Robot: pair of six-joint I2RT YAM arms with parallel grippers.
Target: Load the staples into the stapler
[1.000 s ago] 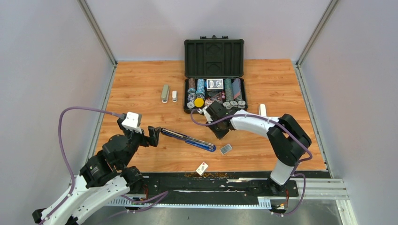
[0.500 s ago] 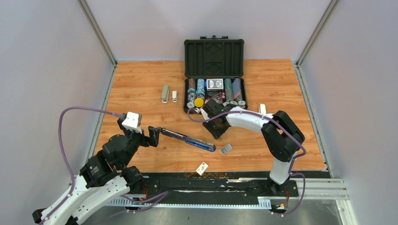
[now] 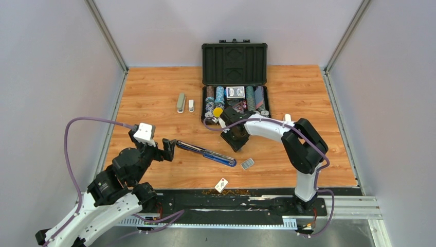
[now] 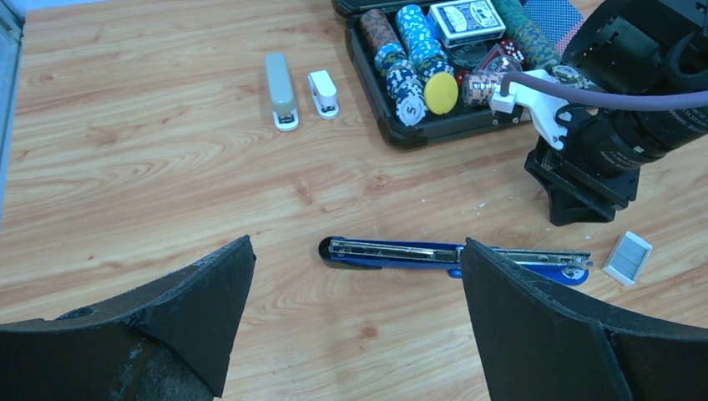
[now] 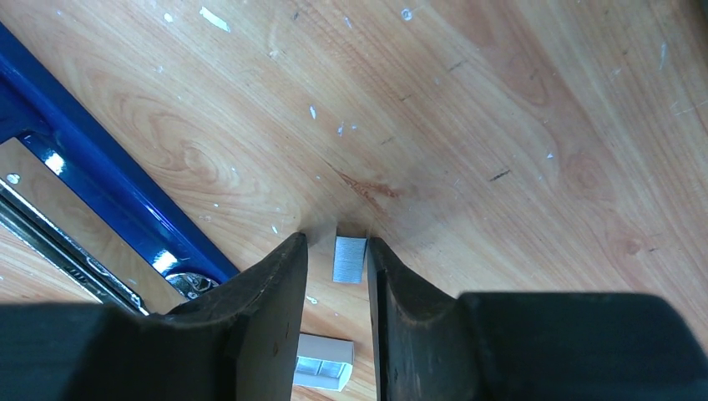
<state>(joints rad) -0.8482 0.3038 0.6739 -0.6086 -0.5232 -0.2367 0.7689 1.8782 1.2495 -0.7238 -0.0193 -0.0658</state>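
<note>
The blue stapler (image 3: 208, 153) lies opened flat on the wooden table, silver rail up; it also shows in the left wrist view (image 4: 451, 255) and the right wrist view (image 5: 108, 192). My left gripper (image 3: 172, 145) is open and empty at the stapler's left end, its jaws wide apart (image 4: 356, 245). My right gripper (image 3: 235, 145) points down at the table just behind the stapler's right end. In the right wrist view its jaws (image 5: 338, 241) stand narrowly apart around the small silvery staples (image 5: 350, 258). The block rests against the right finger, with a gap to the left finger.
An open black case (image 3: 234, 62) of poker chips and cards stands behind the right gripper. A grey-olive stapler (image 3: 181, 102) and a white stapler (image 3: 191, 105) lie at the back left. A small white staple box (image 3: 247, 163) and a white card (image 3: 221, 184) lie near the front.
The right arm's elbow and wrist have shifted left and toward the back, and the gripper has edged slightly left. The left arm and the stapler have not moved.
</note>
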